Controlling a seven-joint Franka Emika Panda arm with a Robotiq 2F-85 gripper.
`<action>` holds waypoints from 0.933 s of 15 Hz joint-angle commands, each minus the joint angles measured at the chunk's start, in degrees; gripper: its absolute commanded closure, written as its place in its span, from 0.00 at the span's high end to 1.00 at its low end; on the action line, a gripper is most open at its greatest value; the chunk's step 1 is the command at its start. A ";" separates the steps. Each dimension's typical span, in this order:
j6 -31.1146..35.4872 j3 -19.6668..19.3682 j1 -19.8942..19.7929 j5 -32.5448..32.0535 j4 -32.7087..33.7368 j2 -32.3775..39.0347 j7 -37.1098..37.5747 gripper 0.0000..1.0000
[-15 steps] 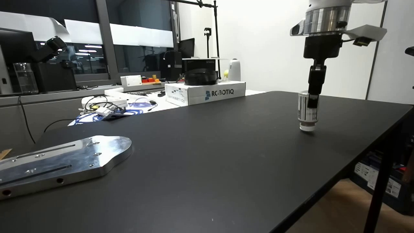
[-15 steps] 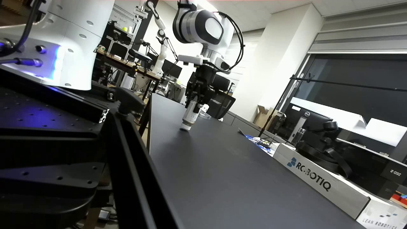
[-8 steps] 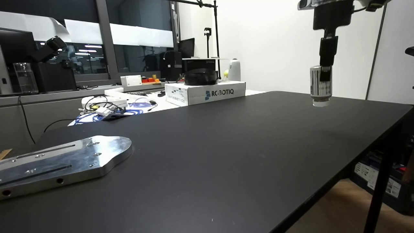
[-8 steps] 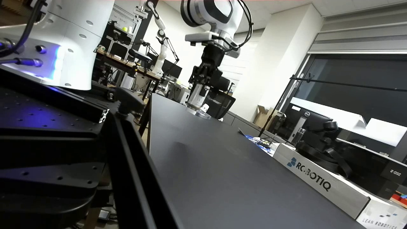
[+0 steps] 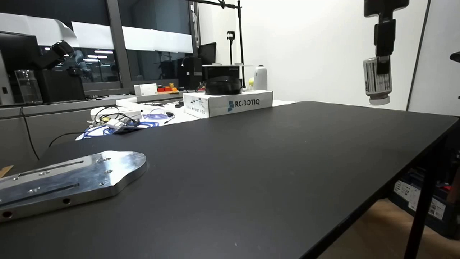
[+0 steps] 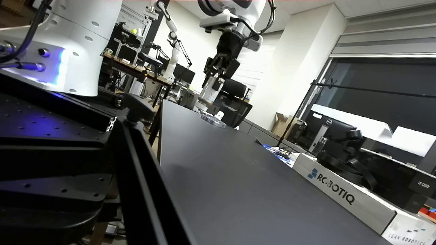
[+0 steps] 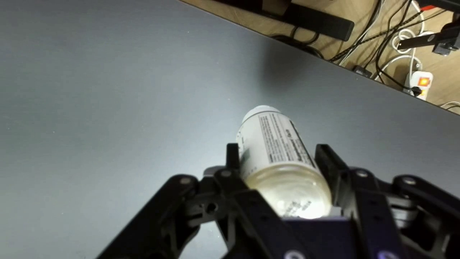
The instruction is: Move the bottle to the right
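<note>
Your fingers (image 7: 329,159) gripping the bottle (image 7: 278,145) from both sides, the bottle tilted, white cap (image 5: 379,101) lowermost, in the air above the dark surface (image 5: 251,162), well apart from the metal plate (image 5: 86,174) lying there in an exterior view.

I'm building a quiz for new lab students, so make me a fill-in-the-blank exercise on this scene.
The gripper holds the bottle with its cap facing ____ (up or down).
The bottle and the tabletop are ____ (touching or apart).
On its long side, the white box reads ____.

Missing words: down; apart; ROBOTIQ.
</note>
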 commanded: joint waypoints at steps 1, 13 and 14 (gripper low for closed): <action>-0.20 0.08 -0.05 0.08 0.04 -0.06 -0.05 0.55; 9.02 -6.01 -7.31 2.11 19.87 22.44 0.09 0.30; 8.85 -7.03 -8.05 3.26 23.01 25.30 -0.38 0.30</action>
